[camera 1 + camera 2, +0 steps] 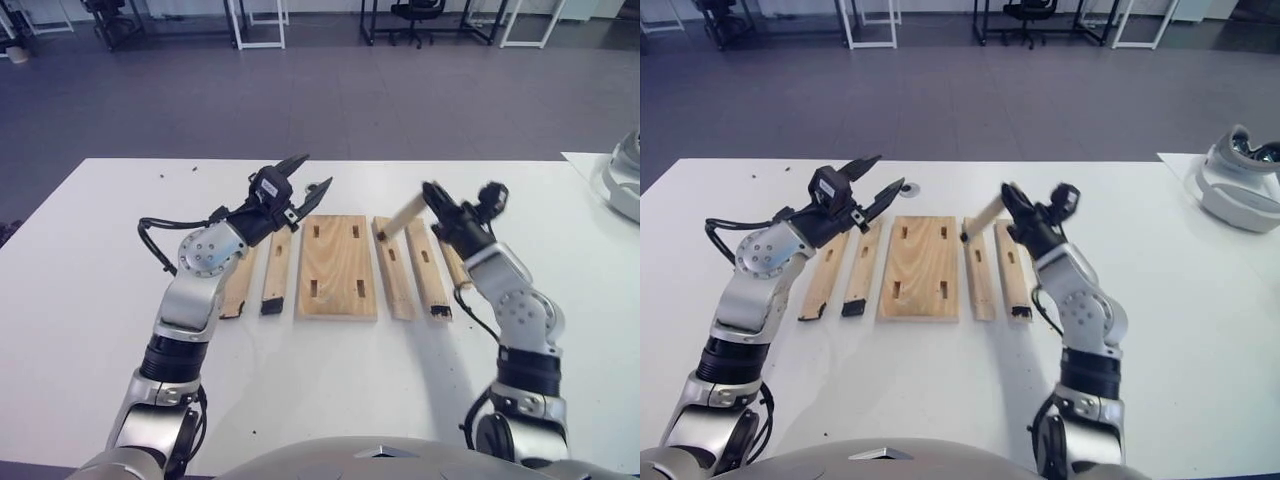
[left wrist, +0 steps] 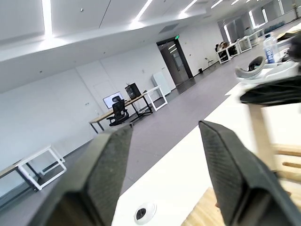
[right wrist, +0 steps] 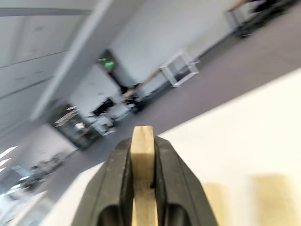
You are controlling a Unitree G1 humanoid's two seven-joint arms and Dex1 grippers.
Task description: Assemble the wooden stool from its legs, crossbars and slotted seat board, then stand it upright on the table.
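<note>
R jaws pinch crossbar end; L jaws wide, over leg.

L claw, 2 fingers apart, over white table.

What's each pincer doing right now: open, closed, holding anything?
The left pincer: open, holding nothing.
The right pincer: closed on a wooden bar.

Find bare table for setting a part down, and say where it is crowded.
Free: the table left and right of the row of wooden parts, and the near strip in front of the seat board. Crowded: the row itself, parts close beside the board.
</note>
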